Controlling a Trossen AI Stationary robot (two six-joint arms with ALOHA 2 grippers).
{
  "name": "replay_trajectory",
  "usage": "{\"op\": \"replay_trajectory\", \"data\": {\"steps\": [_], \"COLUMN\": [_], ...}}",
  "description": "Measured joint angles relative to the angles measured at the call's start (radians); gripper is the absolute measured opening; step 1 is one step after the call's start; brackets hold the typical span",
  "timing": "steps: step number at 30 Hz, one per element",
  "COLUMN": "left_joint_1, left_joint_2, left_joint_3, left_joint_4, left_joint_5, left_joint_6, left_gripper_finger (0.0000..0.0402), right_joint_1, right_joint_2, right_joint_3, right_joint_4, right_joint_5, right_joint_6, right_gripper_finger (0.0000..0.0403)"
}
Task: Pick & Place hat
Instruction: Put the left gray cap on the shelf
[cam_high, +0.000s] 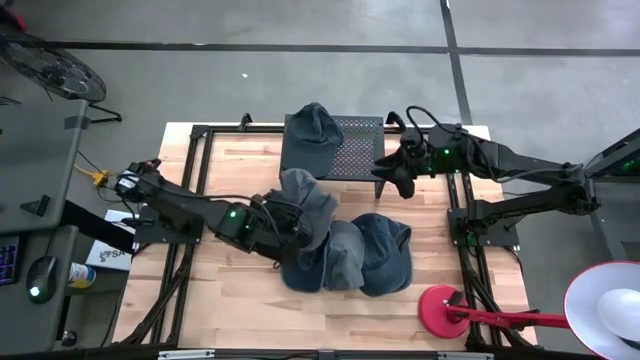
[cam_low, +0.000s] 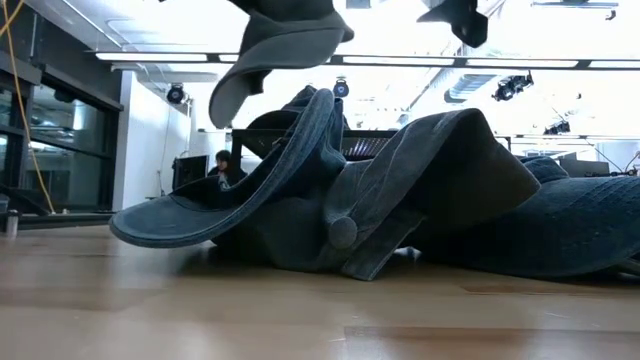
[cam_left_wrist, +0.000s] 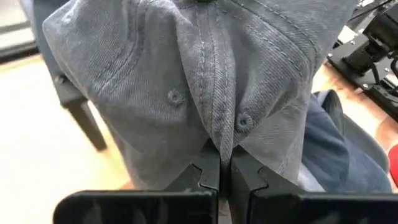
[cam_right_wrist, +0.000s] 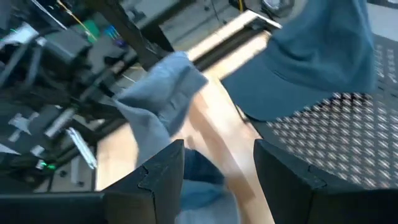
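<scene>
My left gripper reaches in from the table's left and is shut on a light grey-blue cap, which also shows in the left wrist view as the cap and in the low view as the cap. Below it, several dark denim caps lie in a pile, the pile resting on the wood. One more denim cap sits on a perforated metal stand. My right gripper hovers open off the stand's right end, with nothing between its fingers. My left gripper pinches a raised fold of the cap's crown, between two eyelets, with both fingers shut together on it. It comes at the fold from the table's left. In the low view the cap hangs above the pile with its brim drooping.
Black frame rails run along both sides of the table. A red lamp base and a white shade stand at the near right corner. Bare wood lies near the pile's left.
</scene>
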Motion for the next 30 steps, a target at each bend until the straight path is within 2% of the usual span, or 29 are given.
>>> {"op": "replay_trajectory", "data": {"steps": [11, 17, 23, 30], "left_joint_1": [0.146, 0.192, 0.209, 0.210], "left_joint_2": [0.151, 0.226, 0.269, 0.269], "left_joint_3": [0.217, 0.335, 0.401, 0.402], "left_joint_4": [0.129, 0.161, 0.222, 0.249], "left_joint_5": [-0.009, -0.014, -0.028, -0.026], "left_joint_6": [0.406, 0.553, 0.682, 0.715], "left_gripper_finger": [0.0000, 0.0000, 0.0000, 0.0000], "right_joint_1": [0.000, 0.000, -0.003, -0.037], "right_joint_2": [0.000, 0.000, 0.000, 0.000], "right_joint_3": [0.000, 0.000, 0.000, 0.000], "right_joint_4": [0.108, 0.163, 0.198, 0.197], "right_joint_5": [-0.033, 0.014, 0.053, 0.003], "right_joint_6": [0.027, 0.050, 0.063, 0.062], "right_gripper_finger": [0.0186, 0.0186, 0.0185, 0.0185]}}
